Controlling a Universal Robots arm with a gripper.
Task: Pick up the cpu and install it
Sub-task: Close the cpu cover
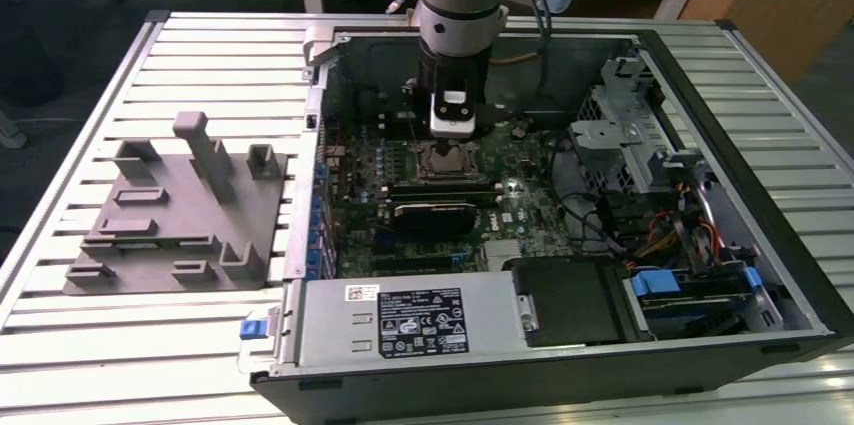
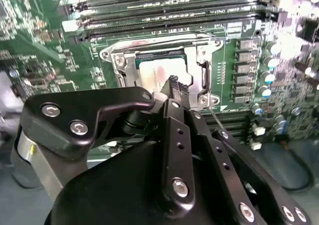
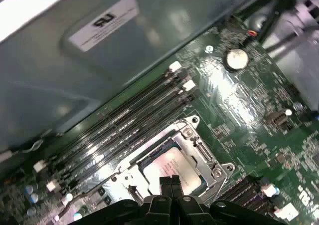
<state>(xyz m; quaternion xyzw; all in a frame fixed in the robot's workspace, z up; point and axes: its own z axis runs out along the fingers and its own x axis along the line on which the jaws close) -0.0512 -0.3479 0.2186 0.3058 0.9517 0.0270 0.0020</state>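
Well off to the exterior view's left of my pincer (image 1: 450, 145), the grey fixture block (image 1: 174, 215) sits on the slatted table (image 1: 134, 345). It lies outside the open computer case (image 1: 534, 385), I'd guess so that parts staged there can be reached without working around the case walls.

The pincer hangs straight down from the arm into the case, directly above the motherboard (image 1: 534, 205). I judge I hold it vertical so that anything it carries or touches meets the board flat rather than at a tilt.

In both wrist views the two fingertips (image 2: 172, 83) are pressed together with nothing between them, so the pincer is closed and empty. Right beneath the tips the cpu (image 2: 157, 75) lies flat and square inside the socket frame (image 2: 117, 63), silver top facing up. I cannot tell whether the tips touch its top or hover just over it. From how level it sits, I judge the chip is already seated. The memory slots (image 3: 124, 125) run just beside the frame, on the far side from the pincer.

To the exterior view's right of the pincer, the drive cage (image 1: 627, 135) and its cables stand well apart from it.
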